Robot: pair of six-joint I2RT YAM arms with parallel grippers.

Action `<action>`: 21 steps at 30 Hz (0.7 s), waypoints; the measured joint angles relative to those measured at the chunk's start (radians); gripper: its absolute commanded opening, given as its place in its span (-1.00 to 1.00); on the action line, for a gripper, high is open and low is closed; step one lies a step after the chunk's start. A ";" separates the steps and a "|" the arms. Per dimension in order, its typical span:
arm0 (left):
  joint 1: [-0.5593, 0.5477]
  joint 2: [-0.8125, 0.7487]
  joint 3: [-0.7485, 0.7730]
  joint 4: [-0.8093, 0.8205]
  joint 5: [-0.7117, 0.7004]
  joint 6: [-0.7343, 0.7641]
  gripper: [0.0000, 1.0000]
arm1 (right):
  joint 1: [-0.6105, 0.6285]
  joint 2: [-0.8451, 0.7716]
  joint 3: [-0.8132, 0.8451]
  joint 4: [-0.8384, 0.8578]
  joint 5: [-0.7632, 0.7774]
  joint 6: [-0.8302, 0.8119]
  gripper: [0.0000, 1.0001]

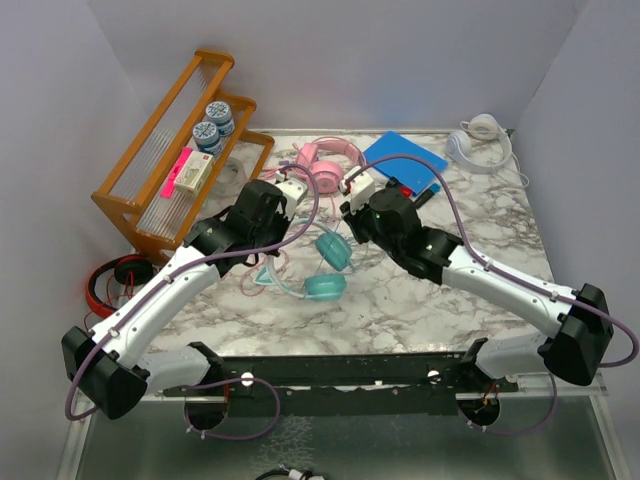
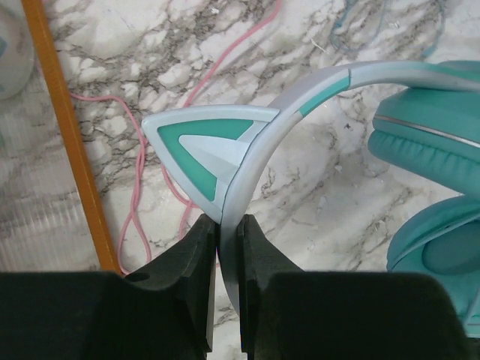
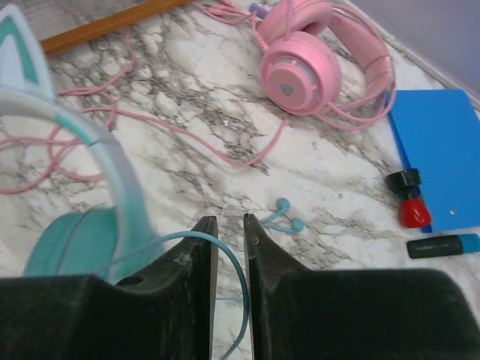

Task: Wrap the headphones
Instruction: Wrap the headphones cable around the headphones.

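Headphones in teal (image 1: 327, 268), with a cat-ear headband (image 2: 315, 94), were held up above the middle of the bench (image 1: 400, 310) — one of four pairs in view. The left gripper (image 2: 228, 225) was pinching that headband just below one ear, a finger pressed onto either face. The right gripper (image 3: 229, 221) had its fingers nearly together, with the thin teal cable (image 3: 187, 235) running through the slit; whether they clamped it could not be told. One pink pair (image 3: 304, 64) sat near the far edge, its long pink cable (image 3: 150, 124) trailing toward the left. One white pair (image 1: 478, 138) rested in the far right corner, and one red-and-black pair (image 1: 112, 282) lay off the left edge. Further out stood one wooden rack (image 1: 118, 200) at the far left corner holding two tins (image 1: 213, 122). There were also one blue board (image 1: 405, 158), one blue marker (image 3: 442, 245) and two teal earbuds (image 3: 286, 214).
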 measured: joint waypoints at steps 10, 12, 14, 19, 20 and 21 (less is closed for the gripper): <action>-0.002 -0.027 0.000 -0.069 0.141 0.010 -0.88 | -0.079 0.005 0.011 0.028 -0.063 0.041 -0.65; -0.002 -0.042 0.002 -0.071 0.159 0.010 -0.88 | -0.095 0.005 0.010 0.037 -0.098 0.056 -0.65; -0.002 -0.057 0.012 -0.074 0.183 0.006 -0.88 | -0.117 0.005 -0.001 0.061 -0.130 0.074 -0.65; -0.002 -0.093 0.029 -0.074 0.235 -0.005 -0.88 | -0.204 0.005 -0.076 0.131 -0.272 0.154 -0.69; -0.002 -0.101 0.032 -0.074 0.246 -0.008 -0.88 | -0.223 0.005 -0.098 0.151 -0.302 0.174 -0.73; -0.002 -0.105 0.032 -0.074 0.252 -0.010 -0.88 | -0.242 0.005 -0.126 0.174 -0.335 0.193 -0.77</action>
